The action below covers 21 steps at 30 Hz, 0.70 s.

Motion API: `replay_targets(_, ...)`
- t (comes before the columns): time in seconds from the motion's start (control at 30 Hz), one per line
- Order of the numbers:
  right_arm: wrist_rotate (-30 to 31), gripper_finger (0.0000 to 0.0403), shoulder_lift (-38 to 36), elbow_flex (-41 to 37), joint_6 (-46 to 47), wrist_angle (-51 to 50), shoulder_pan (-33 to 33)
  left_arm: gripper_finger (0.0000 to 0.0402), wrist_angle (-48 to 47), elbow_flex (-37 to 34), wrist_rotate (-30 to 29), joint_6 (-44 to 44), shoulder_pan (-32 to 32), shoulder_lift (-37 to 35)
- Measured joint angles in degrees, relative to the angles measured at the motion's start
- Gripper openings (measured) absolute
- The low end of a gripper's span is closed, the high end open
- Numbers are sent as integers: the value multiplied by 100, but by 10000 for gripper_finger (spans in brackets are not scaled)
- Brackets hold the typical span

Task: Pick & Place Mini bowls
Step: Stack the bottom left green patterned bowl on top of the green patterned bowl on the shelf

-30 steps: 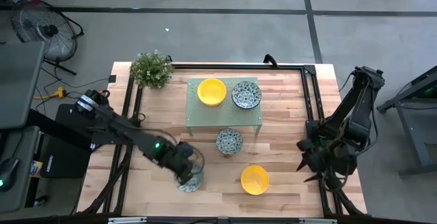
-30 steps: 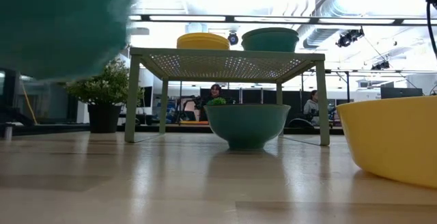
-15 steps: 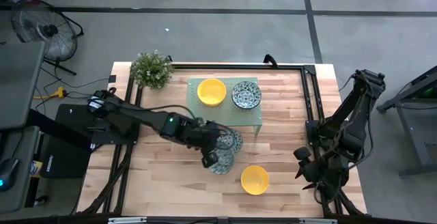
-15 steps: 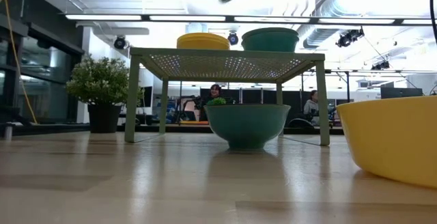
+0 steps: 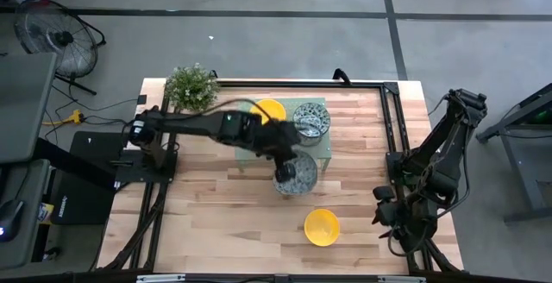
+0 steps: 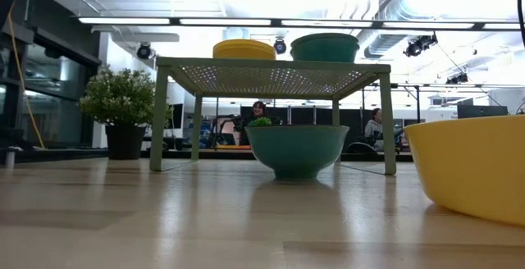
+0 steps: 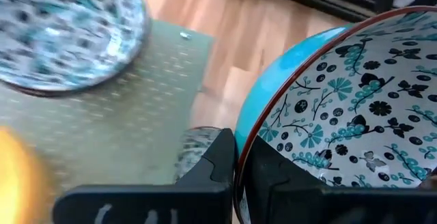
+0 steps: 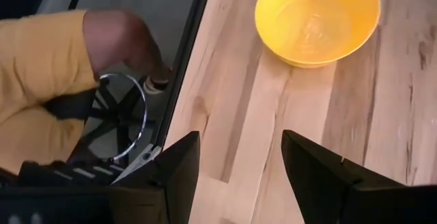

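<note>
My left gripper (image 5: 285, 164) is shut on a patterned mini bowl (image 5: 300, 172) and carries it in the air beside the pale green stand (image 5: 259, 141). The carried bowl covers another patterned bowl (image 6: 297, 150), which stands on its base on the table. On the stand sit a yellow bowl (image 5: 269, 110) and a patterned bowl (image 5: 311, 119). A second yellow bowl (image 5: 321, 227) rests on the table near the near edge. My right gripper (image 8: 239, 176) is open and waits at the table's right side, short of that yellow bowl (image 8: 317, 19). My left gripper pinches the patterned bowl's rim (image 7: 244, 149), with one finger (image 7: 280, 183) inside the bowl and the other finger (image 7: 208, 166) on its blue outer wall. The bowl is lifted clear, opening upward, above the patterned bowl on the table.
A leafy plant (image 5: 191, 87) stands at the table's far left corner. A black rail (image 5: 392, 145) runs along the table's right side. In the right wrist view a person's hand (image 8: 126, 46) and yellow sleeve (image 8: 41, 67) show beyond the rail.
My left gripper has carried the patterned bowl up from the near left part of the table, toward the right and far edges. It now holds the bowl over the patterned bowl beside the stand. The bowl has risen out of the low view.
</note>
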Motion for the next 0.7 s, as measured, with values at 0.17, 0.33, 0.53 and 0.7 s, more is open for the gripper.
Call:
replay_targets(0.17,198,195,0,0,277,-1,-1,4,-53,303,-12,401,417,30)
replay_targets(0.33,374,195,0,0,531,-4,0,4,32,426,7,680,838,26)
replay_targets(0.53,638,195,0,0,725,0,0,4,444,460,266,871,1369,26)
replay_targets(0.7,783,195,0,0,814,17,0,4,774,477,515,921,1734,163)
